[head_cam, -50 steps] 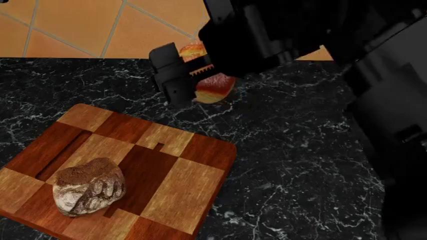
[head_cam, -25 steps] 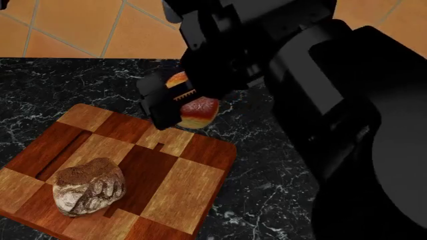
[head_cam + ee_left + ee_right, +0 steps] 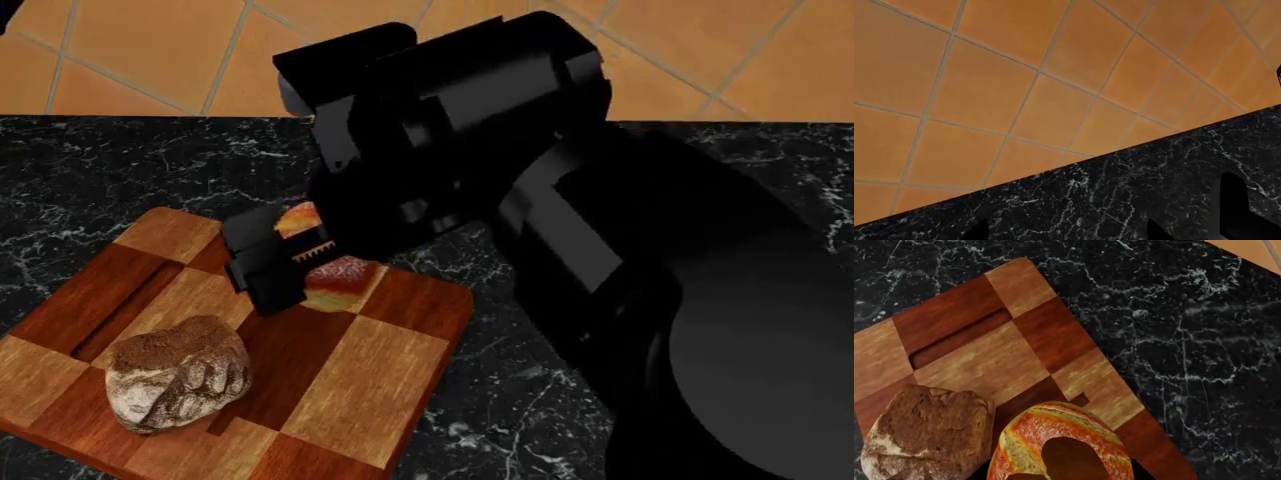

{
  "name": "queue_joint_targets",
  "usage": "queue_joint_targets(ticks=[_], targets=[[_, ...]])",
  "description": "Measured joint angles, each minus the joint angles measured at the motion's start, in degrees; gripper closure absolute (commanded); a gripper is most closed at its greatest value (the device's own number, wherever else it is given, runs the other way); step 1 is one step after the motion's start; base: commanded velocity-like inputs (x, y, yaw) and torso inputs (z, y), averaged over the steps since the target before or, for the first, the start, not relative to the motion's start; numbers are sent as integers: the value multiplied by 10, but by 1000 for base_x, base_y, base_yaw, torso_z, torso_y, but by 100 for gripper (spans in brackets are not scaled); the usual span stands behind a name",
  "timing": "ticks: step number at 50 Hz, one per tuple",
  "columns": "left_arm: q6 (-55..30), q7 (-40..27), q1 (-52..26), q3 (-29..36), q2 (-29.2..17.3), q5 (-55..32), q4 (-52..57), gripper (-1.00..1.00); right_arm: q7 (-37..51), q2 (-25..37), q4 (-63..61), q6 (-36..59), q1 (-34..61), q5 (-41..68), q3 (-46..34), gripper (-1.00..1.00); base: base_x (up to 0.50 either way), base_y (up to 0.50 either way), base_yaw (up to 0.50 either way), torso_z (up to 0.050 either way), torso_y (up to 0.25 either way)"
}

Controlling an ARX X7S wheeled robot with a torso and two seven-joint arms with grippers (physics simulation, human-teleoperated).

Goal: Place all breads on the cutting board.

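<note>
The right arm's black hand (image 3: 300, 268) is hanging over the far part of the rectangular wooden cutting board (image 3: 387, 370), a patchwork of light tan and dark red-brown squares with rounded corners. Its fingers are holding the glossy golden-orange roll with red-brown crust (image 3: 334, 283), one toothed finger (image 3: 267, 270) showing on the roll's near side. In the head view the roll is sitting between the fingers above the board's far squares; whether it is touching the wood cannot be told. In the right wrist view the same roll (image 3: 1061, 442) is filling the nearest part of the picture, with the board (image 3: 1027, 335) spread beneath it.

The dark brown rustic loaf with whitish flour stripes (image 3: 176, 373) is lying on the board toward its near left part, next to a long shallow groove (image 3: 127, 310) in the wood. In the right wrist view the loaf (image 3: 924, 432) is sitting just beside the roll.

The board is resting on a black marble counter with white veining (image 3: 561, 390), and orange wall tiles (image 3: 147, 50) are showing beyond the counter's far edge.

The left wrist view is showing mostly the counter (image 3: 1134, 190) and orange tiles (image 3: 1021, 75); the left hand's opening cannot be told from it.
</note>
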Motion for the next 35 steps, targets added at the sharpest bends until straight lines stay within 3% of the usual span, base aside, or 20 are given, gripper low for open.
queue_joint_targets(ticks=[15,16,35], targets=[[6,-1,11,0,-4,1,5,-100,15,0,-25,-11,-26,7,-5,100,0,0,0,0,0],[6,-1,13,0,-4,1,5,-100,16,0,-26,-12,-27,7,-5,-100,0,0,0,0,0],[9,-7,16,-2,-2,-2,7,-100,8,0,-35,-27,-24,4,-5,-100,0,0,0,0,0]])
